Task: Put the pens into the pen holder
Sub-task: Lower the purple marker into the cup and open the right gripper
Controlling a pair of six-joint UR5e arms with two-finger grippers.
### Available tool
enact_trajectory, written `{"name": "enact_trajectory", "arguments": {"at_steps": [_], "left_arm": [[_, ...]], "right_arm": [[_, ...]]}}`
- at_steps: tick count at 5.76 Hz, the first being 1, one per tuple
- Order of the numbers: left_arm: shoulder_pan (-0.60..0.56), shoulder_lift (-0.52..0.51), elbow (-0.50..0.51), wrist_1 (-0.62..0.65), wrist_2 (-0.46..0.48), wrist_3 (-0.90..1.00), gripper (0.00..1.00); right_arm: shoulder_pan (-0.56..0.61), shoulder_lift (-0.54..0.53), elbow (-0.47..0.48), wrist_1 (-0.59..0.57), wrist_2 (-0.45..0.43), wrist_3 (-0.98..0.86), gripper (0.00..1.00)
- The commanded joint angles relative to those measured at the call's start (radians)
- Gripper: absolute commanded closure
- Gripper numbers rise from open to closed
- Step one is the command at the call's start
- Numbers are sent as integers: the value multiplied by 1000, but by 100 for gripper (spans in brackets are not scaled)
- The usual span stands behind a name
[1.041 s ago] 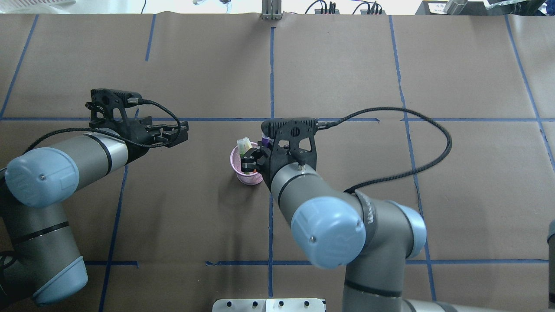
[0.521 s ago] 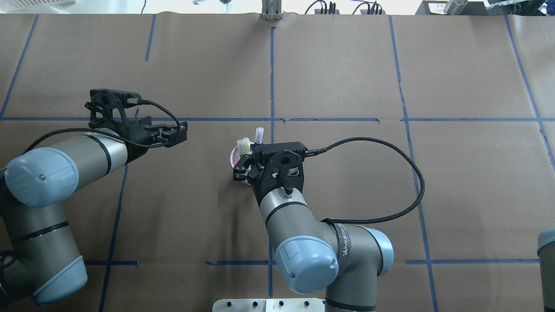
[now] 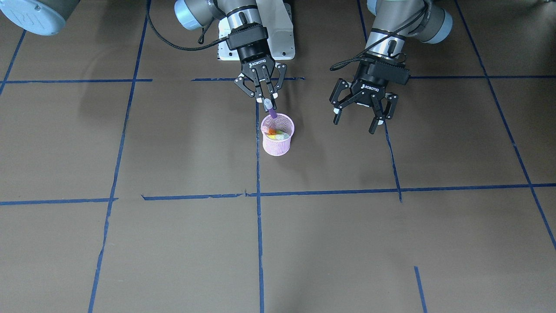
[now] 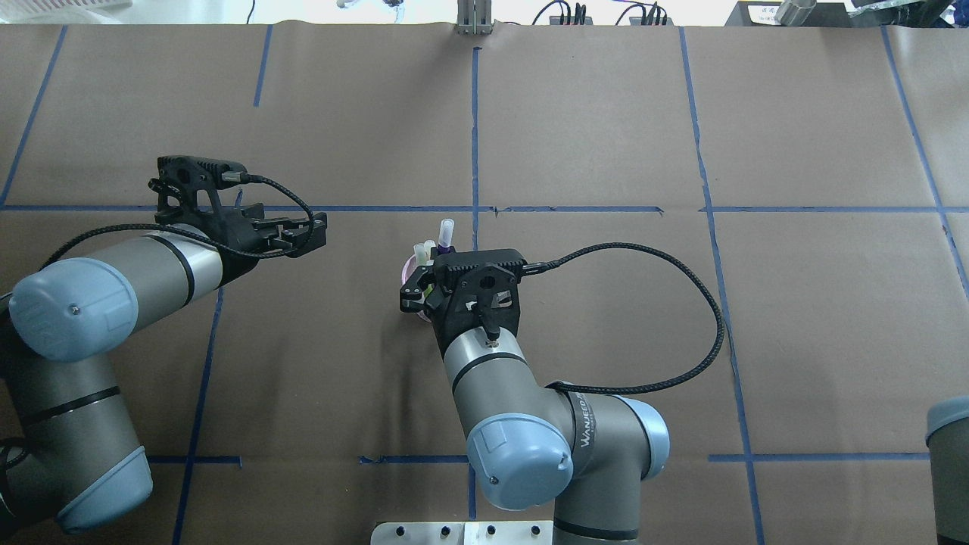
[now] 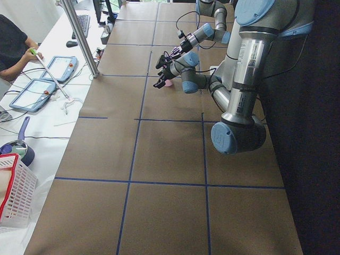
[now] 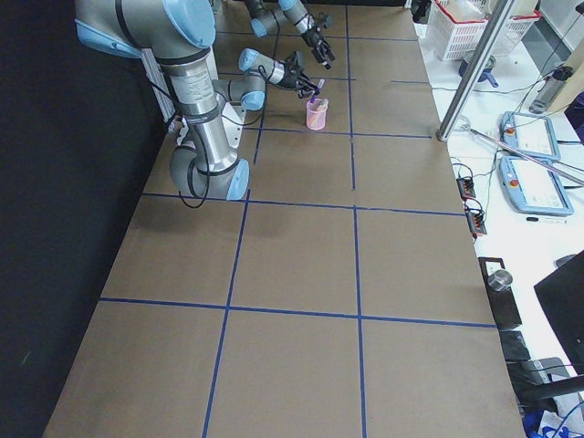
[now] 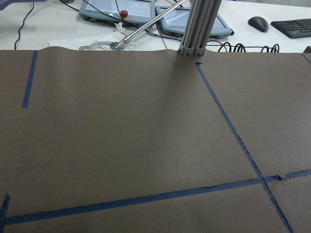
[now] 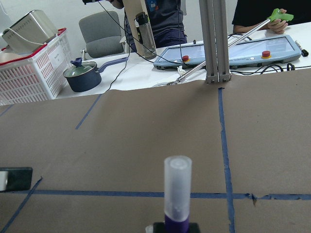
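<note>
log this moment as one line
right gripper: shut on purple pen, lower end at pink cup rim | left gripper: open, empty, off to side | other pens: in cup

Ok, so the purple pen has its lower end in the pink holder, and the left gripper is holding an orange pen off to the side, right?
Not quite. The left gripper holds nothing: the exterior front-facing view shows it open and empty, off to the side of the cup. The rest stands: the purple pen has its lower end in the pink holder.
</note>
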Motion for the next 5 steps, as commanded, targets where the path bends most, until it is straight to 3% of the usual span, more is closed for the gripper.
{"name": "enact_trajectory", "arguments": {"at_steps": [1, 2, 3, 4, 5], "left_arm": [[0, 0, 0, 0, -1, 1, 0], [0, 0, 0, 0, -1, 1, 0], [2, 0, 0, 0, -1, 1, 0], [-1, 0, 0, 0, -1, 1, 0], [-41, -2, 9, 3, -30, 53, 0]], "right_arm": [[1, 36, -55, 1, -6, 0, 97], [1, 38, -67, 1, -4, -7, 65], [6, 43, -68, 1, -1, -8, 22], [7, 44, -66, 1, -1, -8, 1], [24, 47, -39, 5, 23, -5, 0]]}}
